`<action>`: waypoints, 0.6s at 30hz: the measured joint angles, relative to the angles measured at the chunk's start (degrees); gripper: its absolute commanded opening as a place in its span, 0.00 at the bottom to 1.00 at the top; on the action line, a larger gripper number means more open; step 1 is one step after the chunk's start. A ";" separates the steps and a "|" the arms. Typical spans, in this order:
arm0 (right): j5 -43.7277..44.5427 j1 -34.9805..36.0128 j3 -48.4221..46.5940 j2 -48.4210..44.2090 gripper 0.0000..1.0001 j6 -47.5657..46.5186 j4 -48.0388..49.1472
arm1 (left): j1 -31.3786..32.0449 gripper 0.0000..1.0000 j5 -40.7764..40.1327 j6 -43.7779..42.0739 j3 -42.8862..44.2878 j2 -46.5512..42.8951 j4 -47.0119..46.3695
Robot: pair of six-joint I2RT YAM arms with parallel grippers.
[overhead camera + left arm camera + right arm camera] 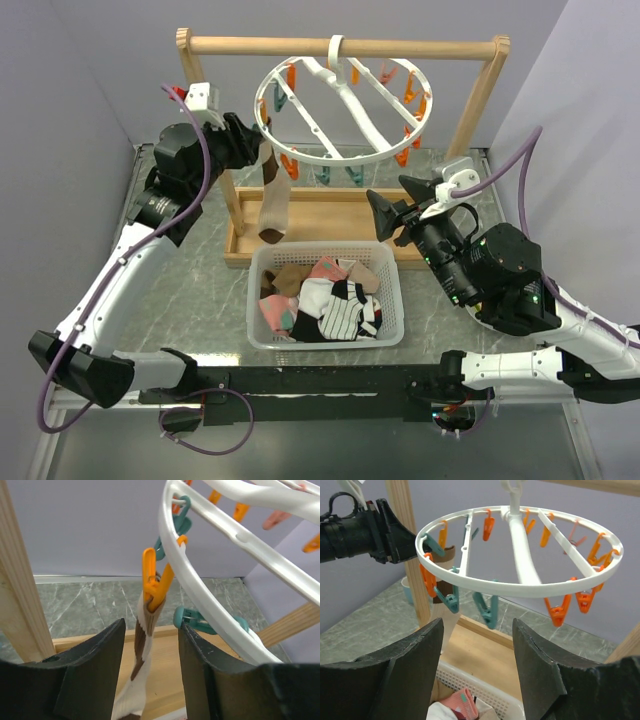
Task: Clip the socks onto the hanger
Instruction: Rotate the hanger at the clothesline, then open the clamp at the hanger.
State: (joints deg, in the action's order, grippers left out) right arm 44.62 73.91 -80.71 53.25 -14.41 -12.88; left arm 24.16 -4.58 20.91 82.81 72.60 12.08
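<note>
The white round hanger (340, 157) hangs by its hook from a wooden bar, with orange and teal pegs round its rim. One brown-and-white sock (272, 205) hangs from an orange peg (150, 582) on the left rim (192, 580). My left gripper (262, 150) is part open, its jaws short of that sock (131, 675) just below the peg, apart from it. My right gripper (385, 190) is open and empty, right of the hanger (520, 587), above the basket. The other socks (330, 295), pink, brown, white and black-striped, lie in the basket.
A white mesh basket (325, 343) stands in front of the wooden frame (260, 45), whose tray-like base (320, 215) lies under the hanger. The frame's posts stand left and right of the ring. Grey walls close in on both sides. The left arm shows in the right wrist view (365, 530).
</note>
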 measured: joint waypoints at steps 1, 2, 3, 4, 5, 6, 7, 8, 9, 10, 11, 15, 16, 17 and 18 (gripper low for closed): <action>-0.04 0.02 -0.07 0.04 0.65 -0.04 0.00 | -0.22 0.52 -0.15 0.11 0.17 0.24 0.13; -0.04 0.09 -0.09 0.09 0.65 -0.20 0.00 | -0.44 0.53 -0.28 0.33 0.52 0.50 0.39; -0.07 0.11 -0.09 0.15 0.65 -0.26 0.02 | -0.61 0.54 -0.31 0.52 0.92 0.83 0.61; -0.07 0.11 -0.09 0.24 0.65 -0.46 0.00 | -0.76 0.55 -0.33 0.81 1.25 1.03 0.76; -0.07 0.13 -0.09 0.31 0.66 -0.63 0.02 | -0.81 0.55 -0.31 0.92 1.49 1.07 0.90; -0.04 0.15 -0.09 0.35 0.66 -1.07 0.09 | -0.85 0.57 -0.28 1.03 1.53 1.07 0.90; -0.02 0.15 -0.09 0.35 0.66 -1.57 0.24 | -0.85 0.59 -0.24 1.07 1.53 0.92 0.94; 0.11 0.15 -0.09 0.37 0.66 -2.19 0.59 | -0.85 0.62 -0.20 1.07 1.53 0.70 1.03; 0.20 0.15 -0.07 0.39 0.66 -2.99 1.18 | -0.85 0.69 0.07 1.01 1.53 0.46 1.20; 0.31 0.15 -0.07 0.42 0.66 -3.91 1.97 | -0.85 0.73 0.31 0.94 1.40 0.11 1.27; 0.37 0.15 -0.07 0.46 0.67 -4.92 2.82 | -0.85 0.77 0.66 0.72 1.11 -0.52 1.31; 0.96 0.15 -0.17 1.38 0.67 -9.79 6.93 | -0.85 0.97 3.06 -0.61 -2.16 -5.38 1.70; 1.01 0.15 -0.44 1.75 0.67 -10.91 7.63 | -0.85 0.99 3.80 -0.83 -2.89 -6.62 1.84; 1.03 0.15 -0.76 2.21 0.67 -11.65 8.00 | -0.85 0.99 4.90 -1.07 -3.69 -8.20 2.10; 1.01 0.15 -1.03 2.78 0.67 -12.50 8.63 | -0.85 0.99 5.73 -1.31 -4.24 -9.29 2.27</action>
State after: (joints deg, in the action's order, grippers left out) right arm 45.63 74.06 -81.73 56.03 -26.92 -4.25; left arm 23.31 1.15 19.59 78.56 63.31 14.35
